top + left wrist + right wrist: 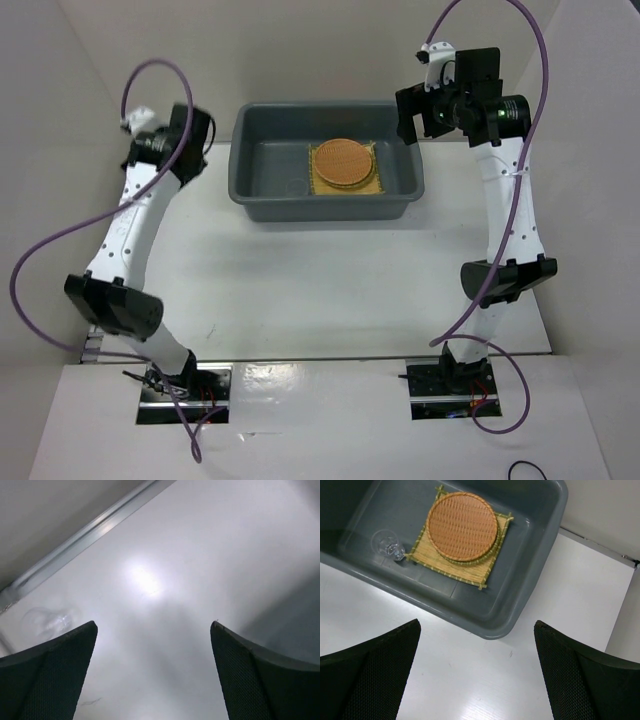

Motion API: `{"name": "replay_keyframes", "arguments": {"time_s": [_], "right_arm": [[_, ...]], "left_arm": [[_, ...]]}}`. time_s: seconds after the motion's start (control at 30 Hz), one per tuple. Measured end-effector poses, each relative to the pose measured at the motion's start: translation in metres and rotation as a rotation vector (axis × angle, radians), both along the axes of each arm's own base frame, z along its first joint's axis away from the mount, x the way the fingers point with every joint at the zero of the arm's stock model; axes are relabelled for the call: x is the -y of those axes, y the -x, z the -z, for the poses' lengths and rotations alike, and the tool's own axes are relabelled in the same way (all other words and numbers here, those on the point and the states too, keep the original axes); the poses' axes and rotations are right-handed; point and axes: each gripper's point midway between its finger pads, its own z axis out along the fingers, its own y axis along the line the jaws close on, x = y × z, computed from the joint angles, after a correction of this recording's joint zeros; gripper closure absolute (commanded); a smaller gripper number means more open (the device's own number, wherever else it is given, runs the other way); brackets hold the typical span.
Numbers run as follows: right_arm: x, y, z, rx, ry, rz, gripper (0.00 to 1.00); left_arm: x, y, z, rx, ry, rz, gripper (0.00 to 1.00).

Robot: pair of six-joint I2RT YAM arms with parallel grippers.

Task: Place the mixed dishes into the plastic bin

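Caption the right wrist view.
Open right fingers above grey bin holding bamboo mat, woven disc on it, glass cup beside.

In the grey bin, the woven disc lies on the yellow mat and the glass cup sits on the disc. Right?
No. The glass cup is not on the woven disc; it sits on the floor of the plastic bin, beside a corner of the yellow mat, as the right wrist view shows.

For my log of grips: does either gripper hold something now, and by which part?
Nothing is held. The left gripper and the right gripper both stand wide open and empty.
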Motion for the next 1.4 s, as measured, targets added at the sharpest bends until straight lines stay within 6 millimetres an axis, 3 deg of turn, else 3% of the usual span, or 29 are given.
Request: {"name": "replay_keyframes", "arguments": {"time_s": [0.13,0.17,0.23,0.3,0.5,0.8,1.07,1.13,1.27,1.4], "right_arm": [[-0.002,0.001,0.001,-0.004,-0.005,-0.008,0.02],[-0.002,0.001,0.001,-0.004,-0.006,-0.011,0.02],[-0.002,0.001,0.001,-0.005,-0.007,-0.012,0.02],[-0.003,0.001,0.001,-0.005,-0.008,-0.015,0.02],[-0.008,0.002,0.001,-0.007,-0.014,-0.032,0.02],[-0.012,0.003,0.003,-0.012,-0.015,-0.042,0.02],[-0.020,0.005,0.003,-0.014,-0.015,-0.061,0.02],[-0.021,0.005,0.004,-0.015,-0.015,-0.062,0.02],[-0.021,0.005,0.004,-0.015,-0.015,-0.062,0.02],[-0.021,0.005,0.004,-0.015,-0.015,-0.062,0.02]], "left_arm": [[-0.059,0.075,0.115,-0.241,0.015,-0.256,0.00],[-0.070,0.091,0.132,-0.279,0.025,-0.317,0.00],[-0.091,0.121,0.155,-0.317,0.060,-0.439,0.00],[-0.104,0.141,0.165,-0.314,0.104,-0.534,0.00],[-0.122,0.181,0.196,-0.321,0.236,-0.726,0.00],[-0.121,0.199,0.235,-0.360,0.343,-0.754,0.00],[-0.117,0.191,0.259,-0.412,0.386,-0.695,0.07],[-0.116,0.188,0.263,-0.424,0.396,-0.678,0.10],[-0.115,0.180,0.270,-0.423,0.419,-0.644,0.34],[-0.114,0.178,0.271,-0.429,0.420,-0.620,0.36]]}}
